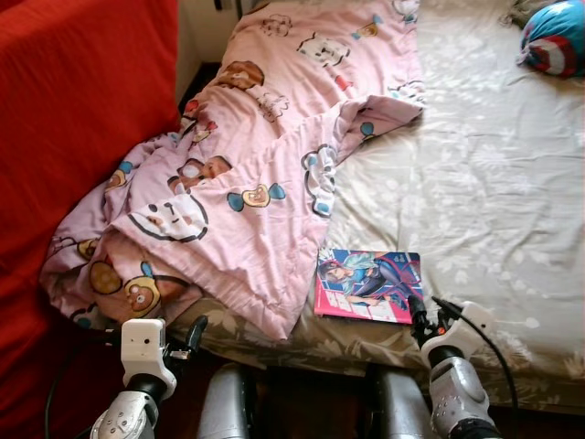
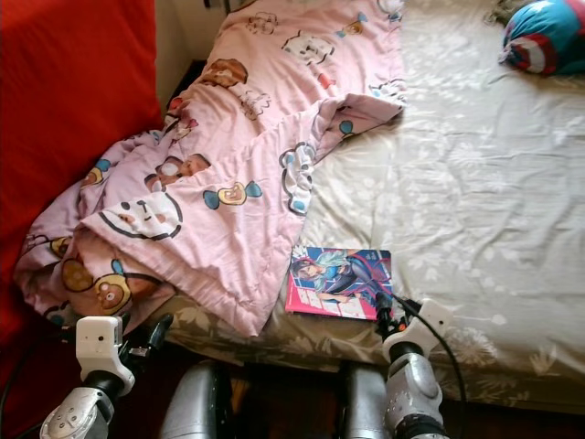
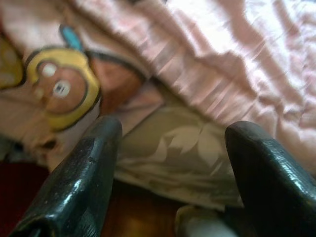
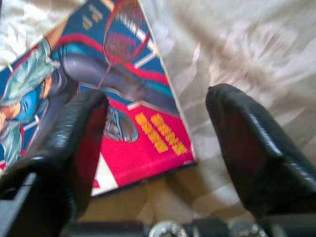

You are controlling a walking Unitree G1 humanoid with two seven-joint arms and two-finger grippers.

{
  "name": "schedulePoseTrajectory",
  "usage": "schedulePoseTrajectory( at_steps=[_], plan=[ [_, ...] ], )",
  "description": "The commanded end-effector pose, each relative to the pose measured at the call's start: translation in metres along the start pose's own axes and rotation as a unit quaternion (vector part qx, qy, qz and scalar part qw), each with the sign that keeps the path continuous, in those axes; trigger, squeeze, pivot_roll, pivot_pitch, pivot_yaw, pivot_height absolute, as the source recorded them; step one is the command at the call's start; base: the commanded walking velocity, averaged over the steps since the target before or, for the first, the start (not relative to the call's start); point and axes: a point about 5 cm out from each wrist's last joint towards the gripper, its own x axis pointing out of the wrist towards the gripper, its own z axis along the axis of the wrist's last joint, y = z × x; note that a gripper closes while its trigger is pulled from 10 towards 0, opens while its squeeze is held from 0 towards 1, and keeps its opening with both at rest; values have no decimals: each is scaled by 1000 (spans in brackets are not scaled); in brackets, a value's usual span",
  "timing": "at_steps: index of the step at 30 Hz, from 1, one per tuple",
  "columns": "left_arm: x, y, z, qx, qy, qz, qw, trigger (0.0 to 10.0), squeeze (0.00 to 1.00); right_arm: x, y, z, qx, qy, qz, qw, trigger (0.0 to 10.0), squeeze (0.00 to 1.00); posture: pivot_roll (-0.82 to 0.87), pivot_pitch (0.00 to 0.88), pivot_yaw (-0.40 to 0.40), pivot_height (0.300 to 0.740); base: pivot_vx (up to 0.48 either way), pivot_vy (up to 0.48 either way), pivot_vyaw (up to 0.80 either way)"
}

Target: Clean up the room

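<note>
A colourful comic book lies flat on the beige flowered sheet, close to the bed's front edge. My right gripper hovers at the book's near right corner; in the right wrist view it is open, its fingers straddling that corner of the book without touching it. A crumpled pink cartoon-print blanket covers the bed's left half and hangs over the edge. My left gripper sits low beside that hanging edge, open and holding nothing, facing the blanket.
A red fabric surface rises along the left of the bed. A blue and red round cushion lies at the far right corner. The right half of the sheet is bare. Dark floor shows below the bed edge.
</note>
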Motion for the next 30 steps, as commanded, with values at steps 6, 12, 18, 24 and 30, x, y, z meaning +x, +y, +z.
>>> schedulePoseTrajectory(
  at_steps=[6,12,18,24,30],
  plan=[
    [-10,6,0,11,18,0,1000,10000,0,-8,1,-19,89,30,41,995,10000,0,146,286,121,586,0,0,0],
    [-17,8,2,16,25,0,1000,10000,0,-14,-7,-24,108,36,38,993,10000,0,161,299,128,586,0,0,0],
    [-23,10,3,21,31,1,999,10000,0,-18,-17,-24,164,32,35,985,10000,0,173,310,135,586,0,0,0],
    [-28,9,2,27,40,-3,999,10000,0,-19,-19,-24,214,27,54,975,10000,0,183,323,142,586,0,0,0],
    [-34,10,2,29,47,-3,998,10000,0,-16,0,-29,261,47,109,958,10000,0,197,338,149,586,0,0,0]
  ],
)
